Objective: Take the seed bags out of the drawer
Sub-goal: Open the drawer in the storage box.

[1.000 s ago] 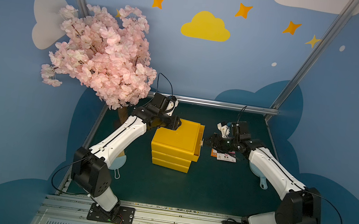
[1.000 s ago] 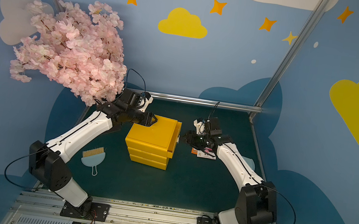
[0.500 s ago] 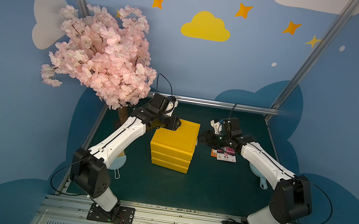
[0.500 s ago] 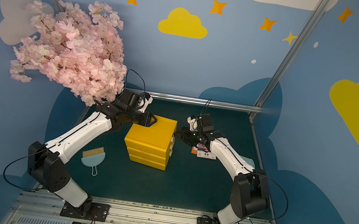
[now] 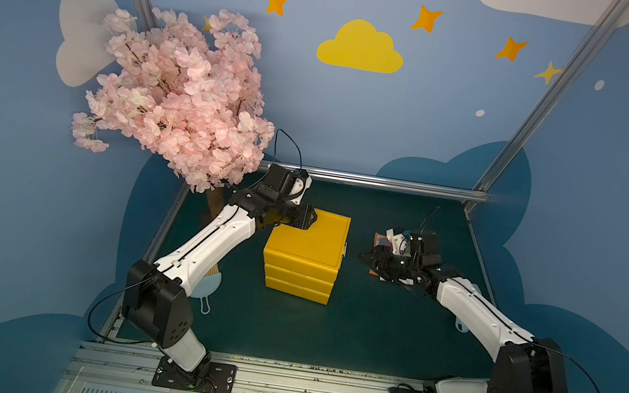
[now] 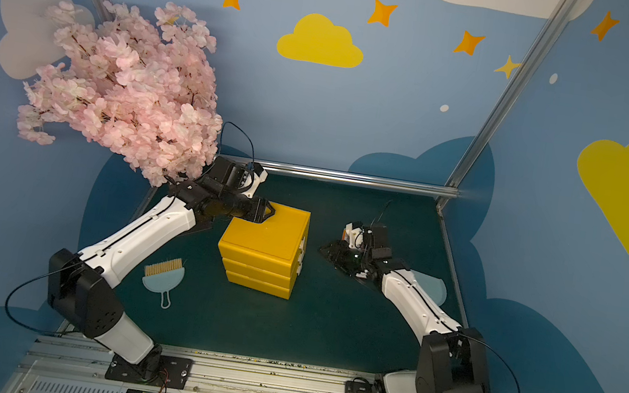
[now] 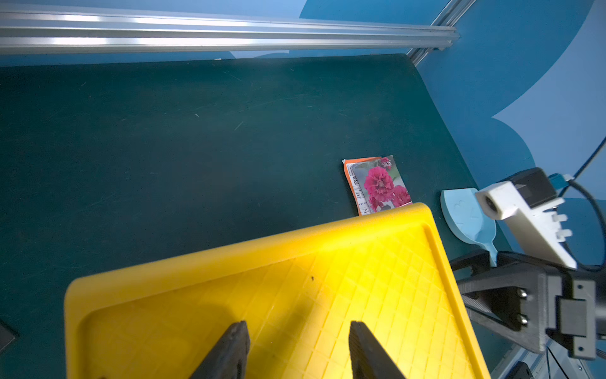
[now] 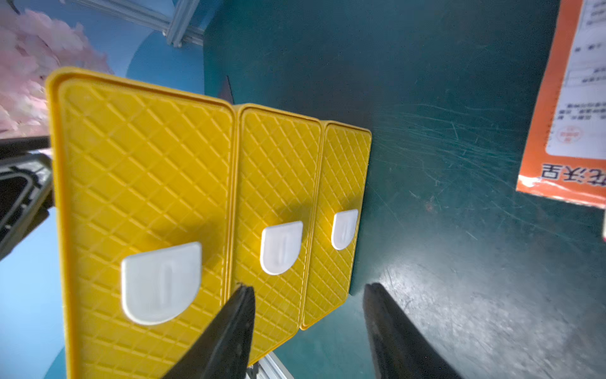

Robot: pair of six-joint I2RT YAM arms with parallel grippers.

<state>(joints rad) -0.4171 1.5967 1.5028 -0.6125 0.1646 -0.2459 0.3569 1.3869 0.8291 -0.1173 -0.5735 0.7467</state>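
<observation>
The task is looking nearly done: the drawer (image 8: 144, 147) is sitting shut, and a pink seed bag (image 7: 377, 187) is lying on the tabletop (image 7: 164, 147) beside the cabinet (image 5: 306, 242). The second bag is out too, showing orange under the pink one. The left end effector (image 7: 296, 328) and right end effector (image 8: 308, 288) are hanging open, empty.

Cabinet (image 7: 295, 295): yellow plastic, diamond-embossed, semi-gloss. Handles (image 8: 160, 282): smooth white plastic. Counter (image 8: 426, 164): matt green, scuffed. Seed bag (image 7: 377, 187): glossy.
</observation>
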